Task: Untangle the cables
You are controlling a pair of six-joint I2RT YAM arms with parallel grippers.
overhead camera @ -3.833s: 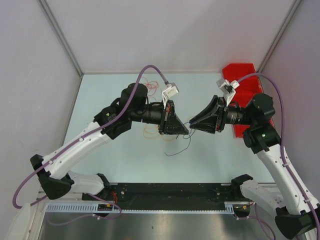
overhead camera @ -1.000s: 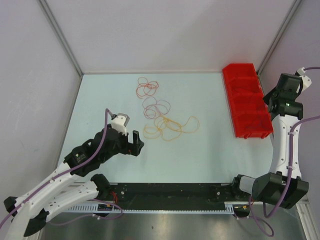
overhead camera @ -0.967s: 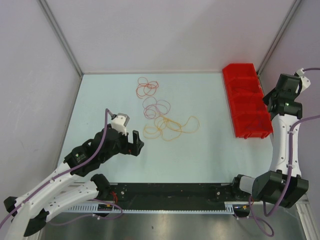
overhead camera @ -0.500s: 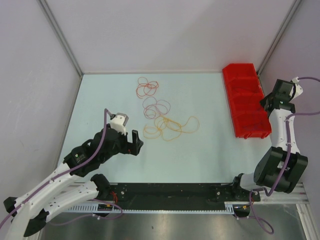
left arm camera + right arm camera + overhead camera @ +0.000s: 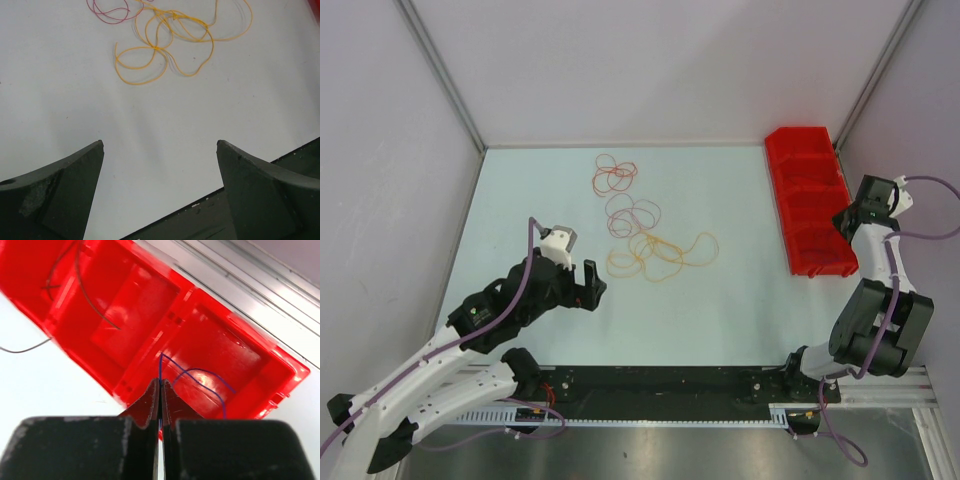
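Three loose cables lie in curly loops mid-table: a red one (image 5: 615, 175) farthest back, a pinkish-brown one (image 5: 632, 215) below it, and an orange-yellow one (image 5: 665, 255) nearest. My left gripper (image 5: 588, 285) hovers open just left of the orange-yellow cable (image 5: 170, 40), nothing between its fingers (image 5: 160, 145). Over the red bin's (image 5: 815, 200) near end, my right gripper (image 5: 845, 222) is shut on a thin dark blue cable (image 5: 200, 372). This cable curls out from the closed tips (image 5: 160, 382) into a bin compartment.
The red bin (image 5: 150, 315) has several compartments. One holds a dark thin wire (image 5: 85, 295) whose end trails over the wall onto the table (image 5: 25, 347). The black base rail (image 5: 660, 385) runs along the near edge, and grey walls enclose the table.
The right arm has folded down and swung right, bringing its gripper from mid-table to over the bin's near end. The left arm and the mid-table cables have not moved in the last second.
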